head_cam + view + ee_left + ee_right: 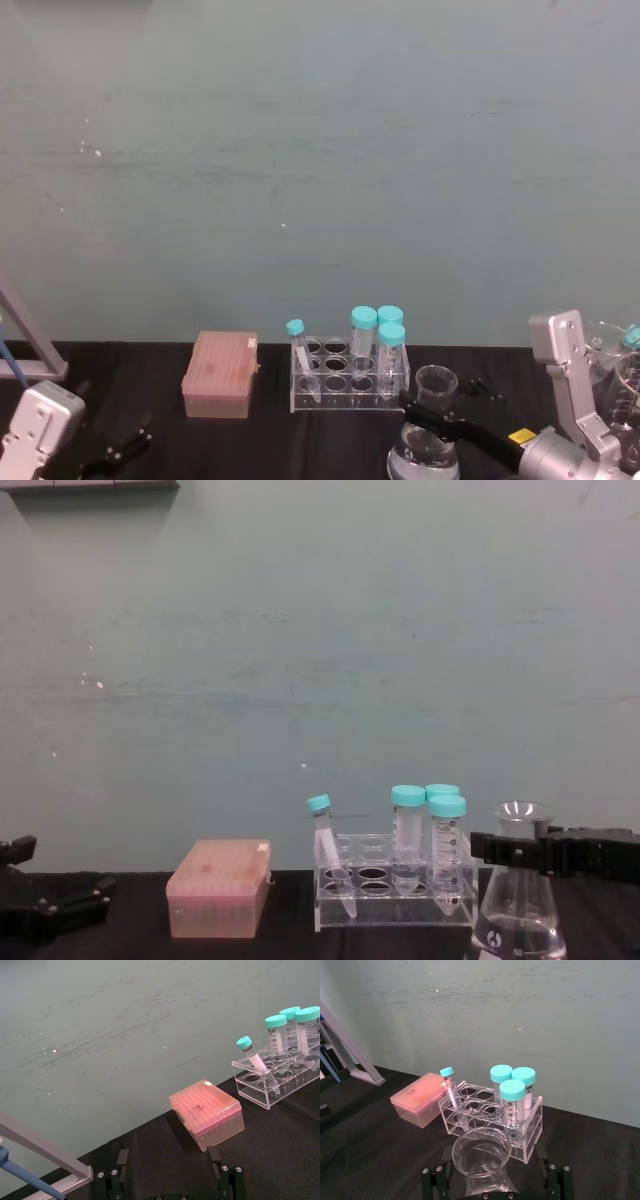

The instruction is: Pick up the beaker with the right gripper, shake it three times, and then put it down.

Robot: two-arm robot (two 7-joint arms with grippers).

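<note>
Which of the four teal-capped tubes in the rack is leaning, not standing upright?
The thin tube at the left end of the rack: it tilts, and it is narrower than the three upright tubes.

one beaker point(520, 905), four tubes point(410, 835), one rack point(385, 890)

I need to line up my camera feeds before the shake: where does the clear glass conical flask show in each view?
Head view: clear glass conical flask at bottom edge, right of centre, the right end effector around its neck.
Left wrist view: not in it.
Right wrist view: flask rim at bottom centre.
Chest view: flask at lower right.
Shared landmark: clear plastic tube rack just beyond or beside it.
</note>
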